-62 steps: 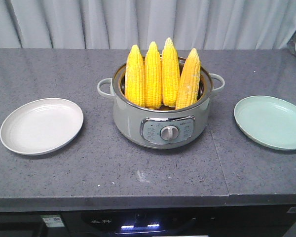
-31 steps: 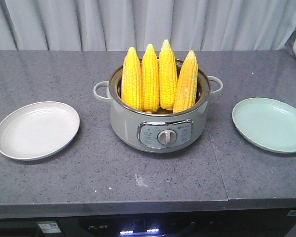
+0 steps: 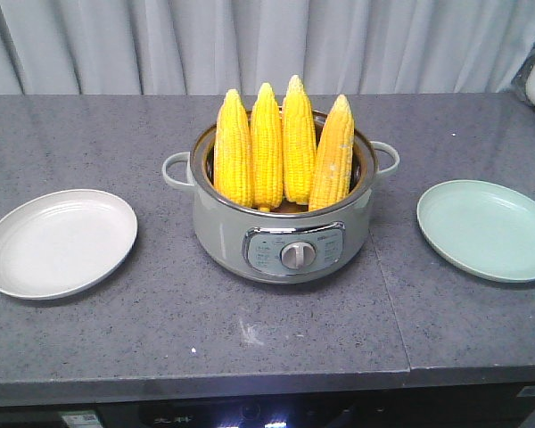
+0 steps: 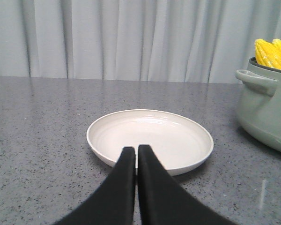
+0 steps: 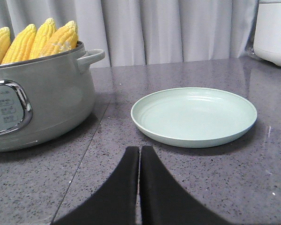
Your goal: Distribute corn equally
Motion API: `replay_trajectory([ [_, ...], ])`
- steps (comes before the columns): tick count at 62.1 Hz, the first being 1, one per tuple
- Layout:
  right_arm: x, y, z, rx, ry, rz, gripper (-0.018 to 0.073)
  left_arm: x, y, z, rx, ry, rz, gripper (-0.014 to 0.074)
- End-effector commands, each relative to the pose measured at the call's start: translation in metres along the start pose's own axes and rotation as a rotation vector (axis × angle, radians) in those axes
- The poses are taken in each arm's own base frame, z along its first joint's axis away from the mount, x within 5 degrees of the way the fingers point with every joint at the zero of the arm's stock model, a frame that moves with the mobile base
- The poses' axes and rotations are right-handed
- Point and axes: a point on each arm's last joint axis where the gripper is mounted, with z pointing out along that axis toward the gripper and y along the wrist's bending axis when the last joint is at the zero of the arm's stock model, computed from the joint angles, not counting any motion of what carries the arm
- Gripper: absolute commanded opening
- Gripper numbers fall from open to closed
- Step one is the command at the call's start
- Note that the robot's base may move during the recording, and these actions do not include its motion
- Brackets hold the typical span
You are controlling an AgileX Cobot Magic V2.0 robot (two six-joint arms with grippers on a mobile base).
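Several yellow cobs of corn [image 3: 283, 147] stand upright, tips up, inside a grey-green electric pot [image 3: 285, 234] at the counter's middle. A white plate [image 3: 58, 242] lies to the pot's left and a pale green plate [image 3: 486, 229] to its right; neither holds anything. My left gripper [image 4: 136, 151] is shut with nothing in it, low over the counter at the near rim of the white plate [image 4: 150, 138]. My right gripper [image 5: 139, 151] is shut and holds nothing, a little short of the green plate [image 5: 194, 115], with the pot [image 5: 37, 108] and corn tips [image 5: 42, 37] to its left.
The grey speckled counter [image 3: 250, 339] has a seam right of the pot and a front edge close to the camera. A grey curtain [image 3: 250, 45] hangs behind. A white appliance [image 5: 273, 28] stands at the far right corner.
The front view has shifted: pot and plates sit lower and further left in the frame than a second ago. Nothing on the counter has been moved.
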Motion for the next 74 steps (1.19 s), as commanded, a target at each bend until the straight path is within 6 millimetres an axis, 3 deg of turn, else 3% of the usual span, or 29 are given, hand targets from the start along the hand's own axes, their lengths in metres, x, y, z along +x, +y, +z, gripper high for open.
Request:
replay_trajectory([
  [1,-0.0006,0.0004,0.0005,-0.002,-0.060,-0.010,-0.0002,-0.0146,-0.0004,-0.0027,0.000,-0.105,-0.011,-0.0006],
  [74,-0.0006,0.0004,0.0005,-0.002,-0.060,-0.010,-0.0002,-0.0146,-0.0004,-0.0027,0.000,-0.105,-0.011,-0.0006],
])
